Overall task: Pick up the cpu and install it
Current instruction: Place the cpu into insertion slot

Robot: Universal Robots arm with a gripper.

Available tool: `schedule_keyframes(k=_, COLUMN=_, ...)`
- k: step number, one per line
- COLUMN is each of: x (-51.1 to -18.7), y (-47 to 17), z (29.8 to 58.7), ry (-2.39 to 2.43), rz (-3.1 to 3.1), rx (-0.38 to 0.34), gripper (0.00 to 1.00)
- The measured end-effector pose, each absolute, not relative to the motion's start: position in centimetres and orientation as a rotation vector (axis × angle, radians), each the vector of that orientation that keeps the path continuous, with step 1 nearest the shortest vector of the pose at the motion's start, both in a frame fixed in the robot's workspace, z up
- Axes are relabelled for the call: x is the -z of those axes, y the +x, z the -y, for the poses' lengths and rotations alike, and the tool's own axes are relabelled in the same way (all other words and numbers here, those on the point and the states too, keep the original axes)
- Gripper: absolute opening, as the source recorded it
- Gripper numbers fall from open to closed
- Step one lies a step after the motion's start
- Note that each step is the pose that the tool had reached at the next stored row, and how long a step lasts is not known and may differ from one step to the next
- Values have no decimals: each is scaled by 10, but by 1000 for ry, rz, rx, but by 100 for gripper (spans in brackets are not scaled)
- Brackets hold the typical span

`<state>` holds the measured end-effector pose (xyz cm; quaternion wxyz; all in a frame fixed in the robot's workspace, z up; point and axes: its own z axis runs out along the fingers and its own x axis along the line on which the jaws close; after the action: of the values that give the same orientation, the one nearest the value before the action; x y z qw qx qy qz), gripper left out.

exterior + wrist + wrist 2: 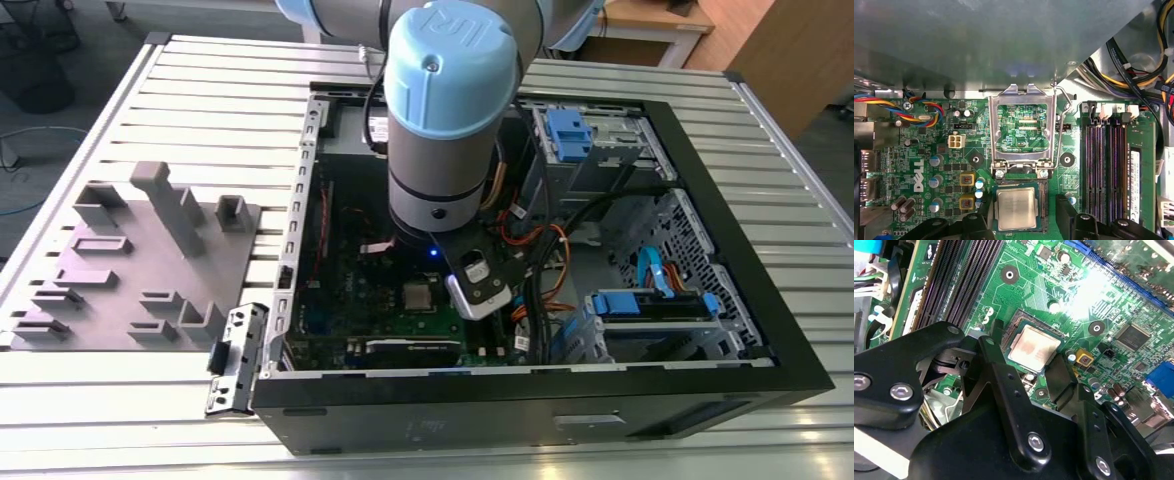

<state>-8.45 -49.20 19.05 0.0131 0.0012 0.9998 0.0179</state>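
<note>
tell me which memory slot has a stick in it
The one holding the green memory stick, farthest from the cpu. The dark slots nearer the cpu are empty.

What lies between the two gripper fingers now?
The cpu, seated on the motherboard; the fingers stand open either side of it, in both wrist views.
</note>
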Motion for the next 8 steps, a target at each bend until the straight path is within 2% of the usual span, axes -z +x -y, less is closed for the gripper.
schedule_keyframes(k=8, x=-190, y=-81, z=492, ry=4, rz=-3115, rx=-56, gripper=61)
